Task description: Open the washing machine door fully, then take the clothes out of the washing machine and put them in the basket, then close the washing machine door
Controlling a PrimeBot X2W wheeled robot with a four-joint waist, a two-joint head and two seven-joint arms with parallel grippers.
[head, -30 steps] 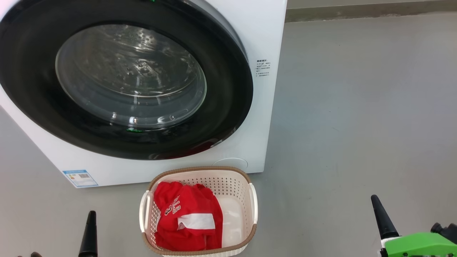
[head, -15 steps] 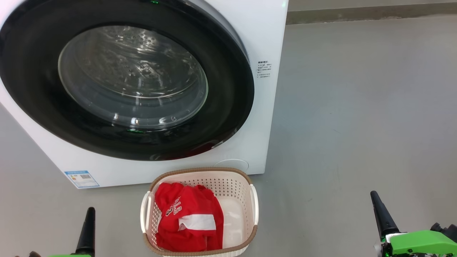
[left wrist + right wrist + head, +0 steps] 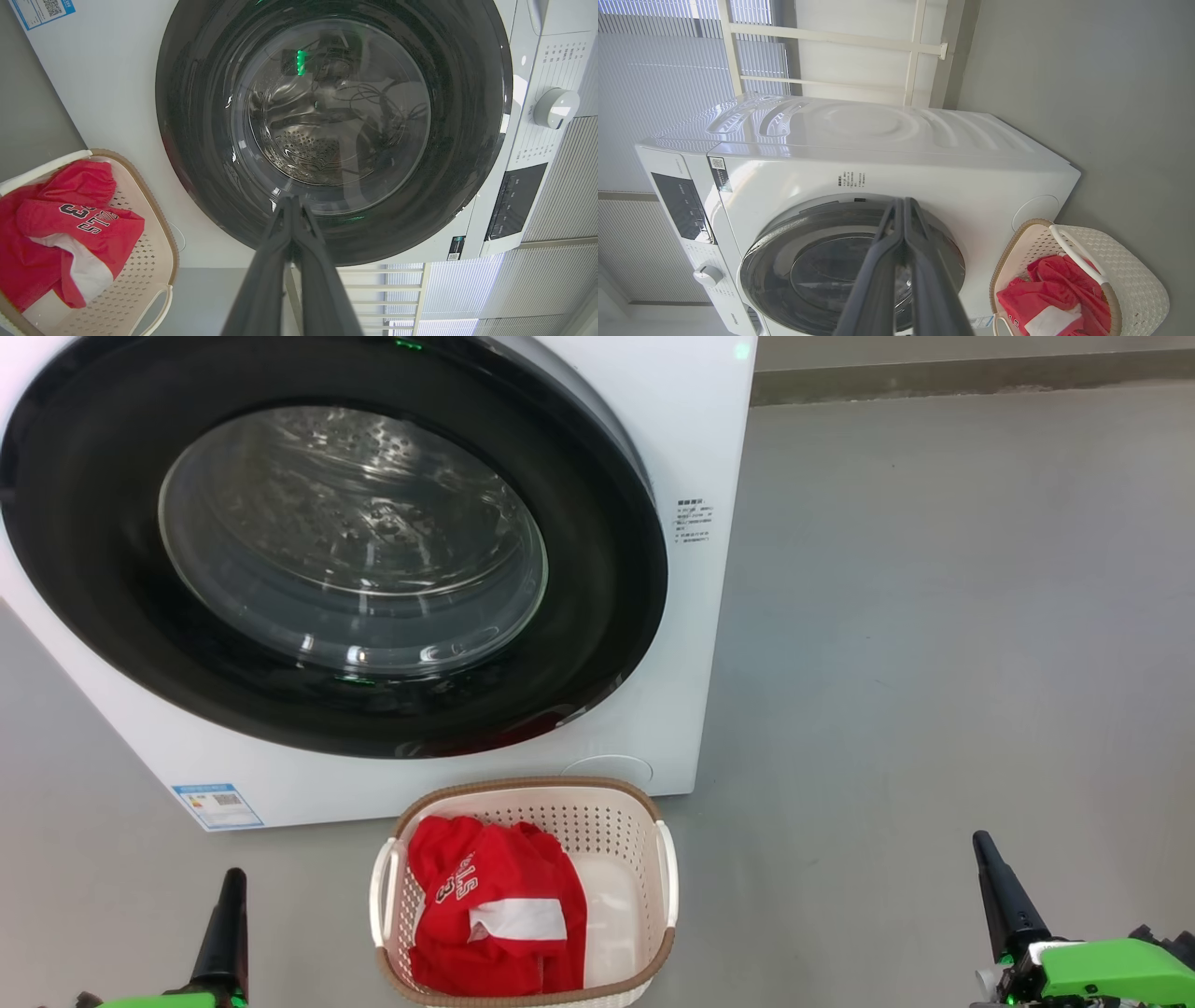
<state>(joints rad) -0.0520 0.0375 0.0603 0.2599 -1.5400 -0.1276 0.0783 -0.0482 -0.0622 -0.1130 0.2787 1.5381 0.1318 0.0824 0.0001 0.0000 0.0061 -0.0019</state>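
The white washing machine (image 3: 695,420) stands ahead with its black-rimmed round door (image 3: 607,616) closed flat against the front. Through the glass I see the steel drum. On the floor in front sits the cream basket (image 3: 523,786), and the red clothes (image 3: 495,896) with white lettering lie in its left half. My left gripper (image 3: 232,879) is low at the left and shut, holding nothing. My right gripper (image 3: 980,845) is low at the right, also shut and holding nothing. The left wrist view looks past the left gripper (image 3: 290,200) at the door (image 3: 187,140). The right gripper (image 3: 903,201) points at the machine.
Grey floor (image 3: 934,663) stretches wide to the right of the machine. A wall base (image 3: 971,373) runs along the far edge. The control panel and dial (image 3: 556,107) sit beside the door. Blinds and a white frame (image 3: 831,37) stand behind the machine.
The head camera has shifted slightly, so the whole picture sits a little lower and to the right. Both grippers stay shut and low. Door, basket and clothes have not moved.
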